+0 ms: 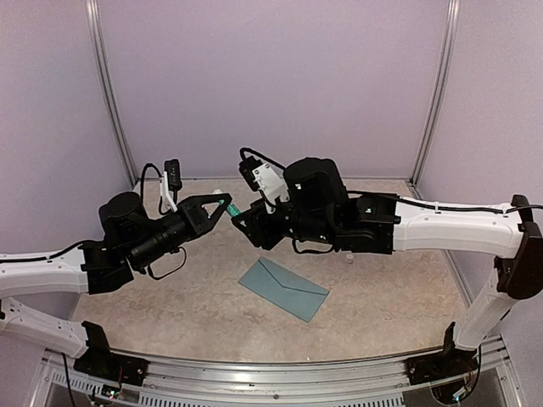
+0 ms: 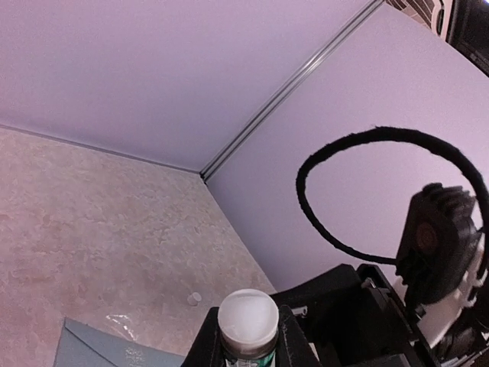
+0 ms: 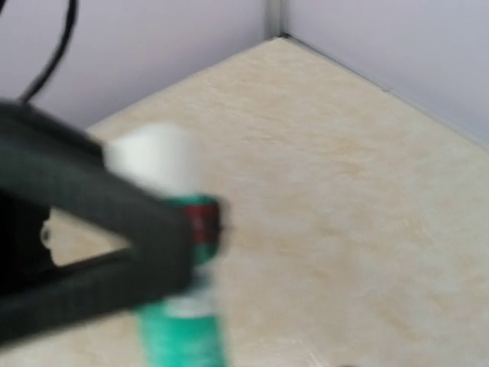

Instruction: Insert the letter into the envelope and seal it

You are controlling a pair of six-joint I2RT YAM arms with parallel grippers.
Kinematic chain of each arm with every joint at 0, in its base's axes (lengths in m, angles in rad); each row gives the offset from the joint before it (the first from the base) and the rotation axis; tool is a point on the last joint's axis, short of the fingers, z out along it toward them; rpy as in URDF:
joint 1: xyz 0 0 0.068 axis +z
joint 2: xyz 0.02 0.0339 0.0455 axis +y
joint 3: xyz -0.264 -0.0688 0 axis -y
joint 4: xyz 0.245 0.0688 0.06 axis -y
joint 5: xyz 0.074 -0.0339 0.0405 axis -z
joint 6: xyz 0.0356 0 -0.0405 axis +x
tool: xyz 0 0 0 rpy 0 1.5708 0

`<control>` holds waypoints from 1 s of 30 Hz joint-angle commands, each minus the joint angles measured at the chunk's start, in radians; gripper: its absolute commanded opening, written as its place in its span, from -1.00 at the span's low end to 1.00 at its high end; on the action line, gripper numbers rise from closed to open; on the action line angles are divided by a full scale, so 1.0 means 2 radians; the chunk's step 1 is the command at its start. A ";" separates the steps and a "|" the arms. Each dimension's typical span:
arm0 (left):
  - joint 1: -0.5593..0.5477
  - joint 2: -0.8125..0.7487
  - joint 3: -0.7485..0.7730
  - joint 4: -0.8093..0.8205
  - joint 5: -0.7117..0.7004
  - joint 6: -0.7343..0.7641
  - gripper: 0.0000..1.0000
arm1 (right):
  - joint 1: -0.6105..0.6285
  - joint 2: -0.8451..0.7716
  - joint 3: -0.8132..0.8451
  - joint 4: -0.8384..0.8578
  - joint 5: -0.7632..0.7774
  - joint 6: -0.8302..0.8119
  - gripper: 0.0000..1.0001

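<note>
The envelope [image 1: 284,288] lies flat on the table [image 1: 170,314], in the open space between the two arms and a little nearer than their tips. It is teal-blue, and its long axis runs on a diagonal from far-left to near-right as I look down over the arms. The creases of its triangular flap form a V whose tip seems to aim at the near-left long edge. Neither arm touches it. From the left wrist, one corner of it shows at the bottom edge of that view [image 2: 99,350].

Above the table, the left gripper [image 1: 222,202] is clamped on a glue stick [image 1: 230,209], its fingers pressed against the green barrel on both sides. The left wrist camera sees the stick end-on, a round white top [image 2: 247,319] between the fingers. The stick points across at the right gripper [image 1: 244,222], which sits just beside its tip. Those jaws are apart, though the right wrist view is blurred.

On the table beyond the envelope's corner lie a small white disc [image 2: 195,298] and a scrap of clear film [image 2: 122,321].
</note>
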 commanded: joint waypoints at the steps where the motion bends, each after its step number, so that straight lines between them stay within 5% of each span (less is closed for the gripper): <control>1: 0.009 -0.021 0.003 0.023 0.061 0.007 -1.00 | -0.055 -0.084 -0.083 0.104 -0.189 0.023 0.26; 4: 0.013 -0.026 0.000 0.049 0.128 0.027 -1.00 | -0.098 -0.113 -0.139 0.166 -0.333 0.059 0.53; 10: 0.014 -0.033 -0.001 0.098 0.237 0.052 -1.00 | -0.117 -0.121 -0.191 0.270 -0.496 0.118 0.65; 15: 0.012 -0.033 0.003 0.103 0.276 0.061 -1.00 | -0.115 -0.109 -0.186 0.282 -0.526 0.126 0.56; 21: 0.010 -0.033 0.003 0.105 0.283 0.065 -1.00 | -0.110 -0.093 -0.172 0.284 -0.557 0.130 0.21; 30: 0.008 -0.029 0.003 0.105 0.285 0.067 -1.00 | -0.107 -0.082 -0.163 0.279 -0.552 0.131 0.04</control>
